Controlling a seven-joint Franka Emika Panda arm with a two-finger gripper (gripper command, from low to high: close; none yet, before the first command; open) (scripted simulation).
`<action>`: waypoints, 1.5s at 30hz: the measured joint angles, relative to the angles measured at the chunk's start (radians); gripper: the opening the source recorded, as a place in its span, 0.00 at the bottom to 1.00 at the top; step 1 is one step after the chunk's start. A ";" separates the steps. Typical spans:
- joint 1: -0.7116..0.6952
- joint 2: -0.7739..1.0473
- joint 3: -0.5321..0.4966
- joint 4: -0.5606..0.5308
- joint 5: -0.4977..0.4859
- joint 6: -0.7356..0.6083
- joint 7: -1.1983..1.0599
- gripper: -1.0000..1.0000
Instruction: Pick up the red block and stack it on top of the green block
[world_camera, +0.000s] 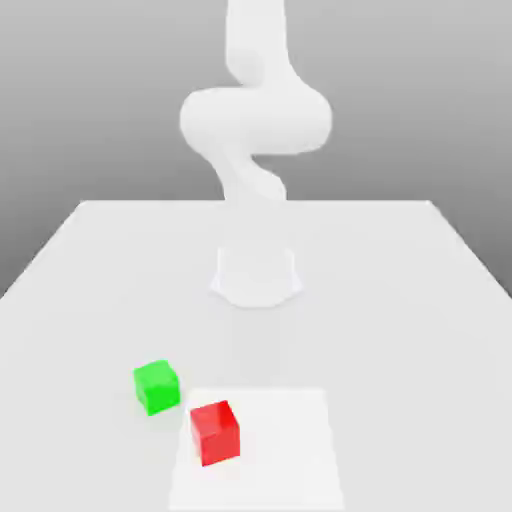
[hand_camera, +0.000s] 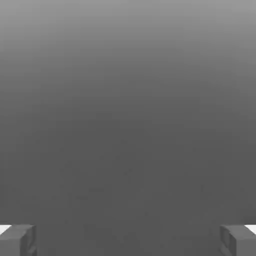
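The red block (world_camera: 215, 432) sits on the white table near its front edge, a little toward the exterior view's left. The green block (world_camera: 157, 387) stands just behind it and further left, a small gap apart. Both cubes rest flat on the table. In the hand view my gripper (hand_camera: 128, 240) is open, its two grey fingertips (hand_camera: 17, 239) set wide apart with nothing between them, facing plain grey background. The arm (world_camera: 255, 120) rises from its base and leaves the exterior view at the top.
The arm's round base (world_camera: 256, 275) stands mid-table behind the blocks. A brighter square patch (world_camera: 290, 450) marks the table surface under and to the right of the red block. The table (world_camera: 400, 300) spreads wide to both sides.
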 joint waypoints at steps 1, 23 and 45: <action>0.005 0.040 -0.010 -0.018 -0.001 0.021 -0.022 0.50; 0.027 0.841 -0.129 -0.333 0.064 0.461 -0.505 0.50; -0.131 0.619 -0.170 -0.463 -0.043 0.365 -0.415 0.00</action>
